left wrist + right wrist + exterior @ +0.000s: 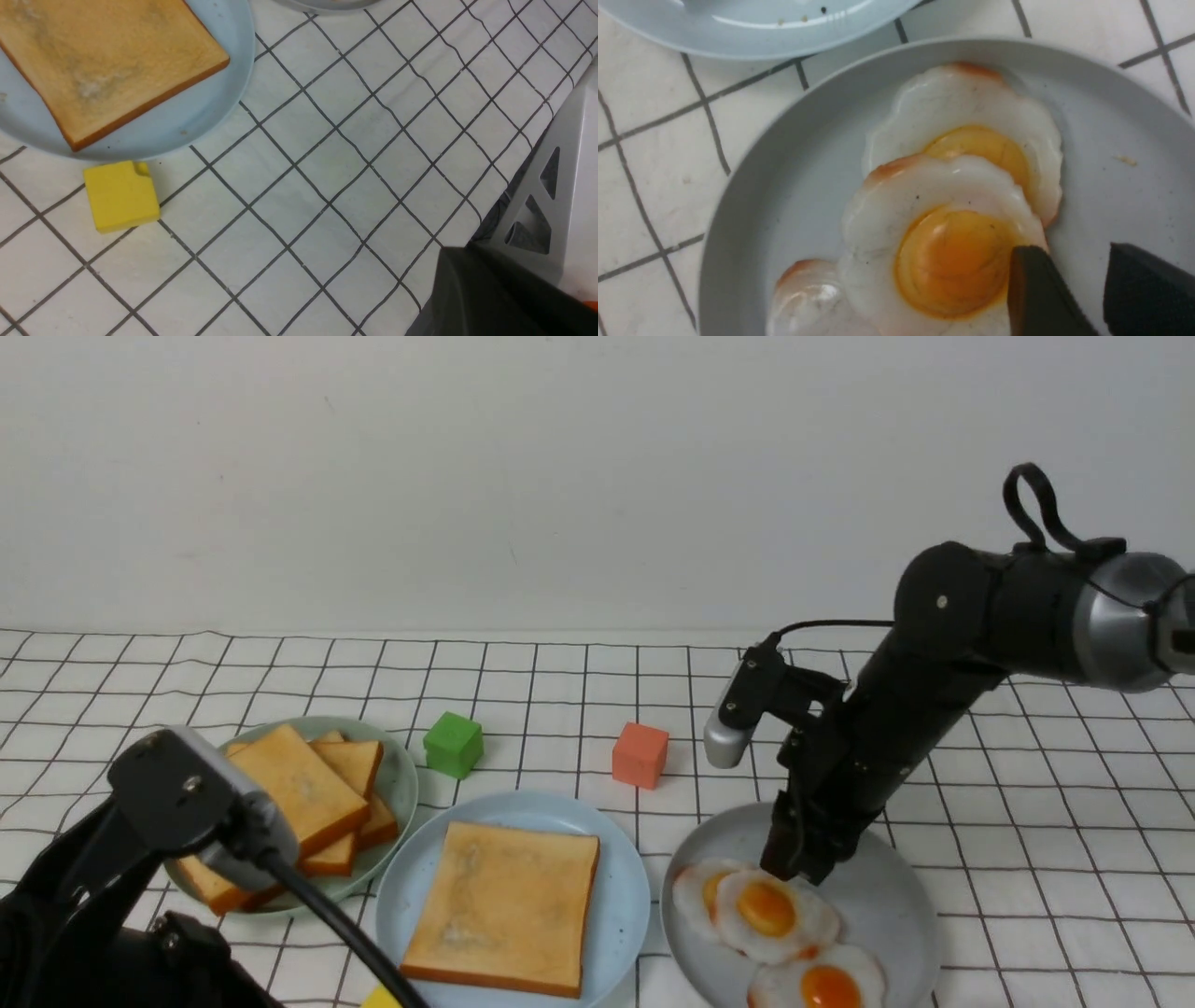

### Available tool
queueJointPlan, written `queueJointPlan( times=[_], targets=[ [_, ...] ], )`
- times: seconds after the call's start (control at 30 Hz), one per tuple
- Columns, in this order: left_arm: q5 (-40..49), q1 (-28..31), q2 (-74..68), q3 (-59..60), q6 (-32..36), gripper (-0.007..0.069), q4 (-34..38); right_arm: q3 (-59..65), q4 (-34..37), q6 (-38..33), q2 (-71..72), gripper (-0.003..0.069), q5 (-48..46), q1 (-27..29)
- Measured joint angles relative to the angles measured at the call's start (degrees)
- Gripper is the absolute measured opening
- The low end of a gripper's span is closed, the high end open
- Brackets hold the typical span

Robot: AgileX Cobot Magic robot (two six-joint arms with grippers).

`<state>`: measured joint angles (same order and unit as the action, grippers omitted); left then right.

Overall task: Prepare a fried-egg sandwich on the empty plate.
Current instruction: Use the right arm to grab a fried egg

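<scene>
The round light-blue plate (621,887) sits centre front and carries a single golden toast slice (504,905) with nothing on top; no stacked sandwich is in view. The left wrist view shows the same plate (201,116) and toast (107,60). Three overlapping fried eggs lie on the grey plate (887,905). My right gripper (794,868) stands open at the far edge of the top egg (934,233). One fingertip (1031,289) is over that egg's rim, the other over bare plate. My left gripper (472,280) is shut and empty, raised near the table's front edge.
A pale green plate (403,784) at the left holds several loose toast slices (308,793). A green cube (454,744) and an orange-red cube (640,755) stand behind the plates. A yellow block (121,196) lies against the blue plate's near rim. The table's edge (514,177) runs beside my left gripper.
</scene>
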<state>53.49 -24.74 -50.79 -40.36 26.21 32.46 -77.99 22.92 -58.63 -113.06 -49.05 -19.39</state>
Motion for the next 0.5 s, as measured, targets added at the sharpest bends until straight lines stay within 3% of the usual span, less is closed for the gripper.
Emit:
queueJointPlan(
  times=[0.33,0.43,0.5],
  targets=[
    [0.37,0.00,0.00,0.00,0.00,-0.0013,-0.23,-0.18,1.01,-1.28,-2.65,0.0235,1.40,0.00],
    [0.63,0.00,0.00,0.00,0.00,-0.0013,-0.24,-0.17,1.67,-1.30,-2.75,0.0178,0.96,0.00],
    [0.66,0.00,0.00,0.00,0.00,-0.0013,-0.24,-0.17,2.13,-1.37,-2.75,0.0062,0.14,0.00]
  ],
)
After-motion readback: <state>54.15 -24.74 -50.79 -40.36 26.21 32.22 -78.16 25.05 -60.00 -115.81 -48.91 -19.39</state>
